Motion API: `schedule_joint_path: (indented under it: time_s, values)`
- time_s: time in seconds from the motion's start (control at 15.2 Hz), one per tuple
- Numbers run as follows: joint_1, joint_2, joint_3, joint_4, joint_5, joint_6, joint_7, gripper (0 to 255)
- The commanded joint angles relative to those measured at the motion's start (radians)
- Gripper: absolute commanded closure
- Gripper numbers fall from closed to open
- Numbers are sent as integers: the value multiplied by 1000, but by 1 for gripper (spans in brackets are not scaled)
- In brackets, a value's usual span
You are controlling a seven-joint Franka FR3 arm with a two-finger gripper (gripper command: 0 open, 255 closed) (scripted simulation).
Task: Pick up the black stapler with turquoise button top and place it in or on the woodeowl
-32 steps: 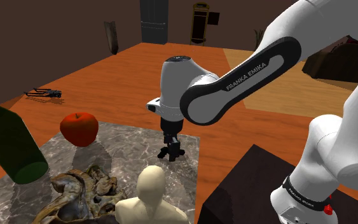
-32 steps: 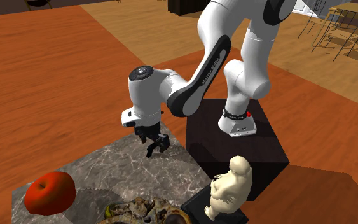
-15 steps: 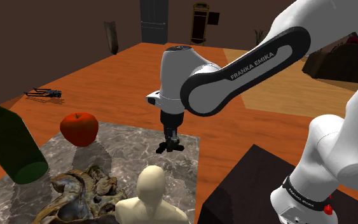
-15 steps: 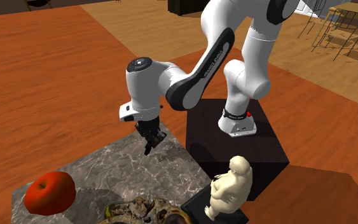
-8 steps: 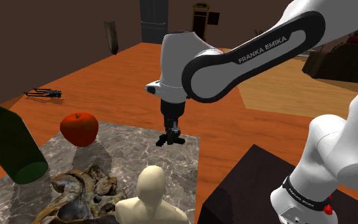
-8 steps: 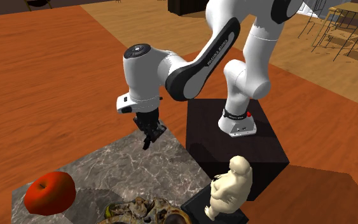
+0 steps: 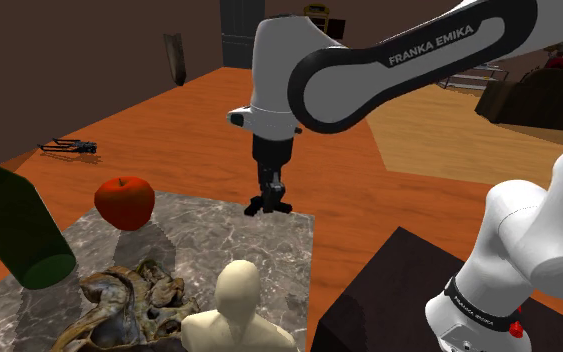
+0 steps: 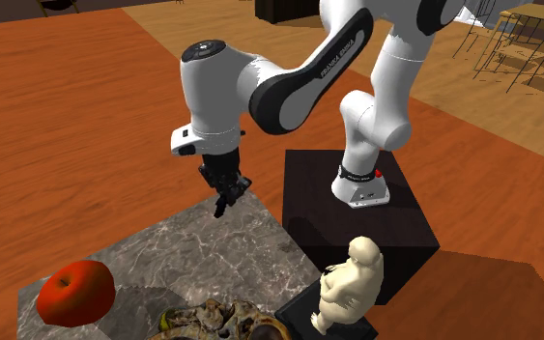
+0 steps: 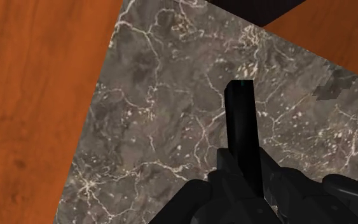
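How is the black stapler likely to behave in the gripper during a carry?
The stapler looks like a rigid, narrow bar, so it should not flop. It juts well past the gripper that clasps it, so a jolt might pivot it. Its smooth black faces could slip somewhat.

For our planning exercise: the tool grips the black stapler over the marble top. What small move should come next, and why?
Probably carry it toward the gnarled brown bowl. The tool, shut on the stapler, hangs over the far edge of the marble top in the shoulder view; the bowl lies at its near end.
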Motion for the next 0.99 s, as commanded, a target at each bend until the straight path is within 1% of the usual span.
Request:
schedule_joint_path:
  time_s: [0.0,0.66,0.92]
  values:
    - [-1,-9,-1,17,0,-27,0,255]
    - [-2,-38,-5,124,0,-161,2,255]
    - [31,59,47,230,-12,-168,93,255]
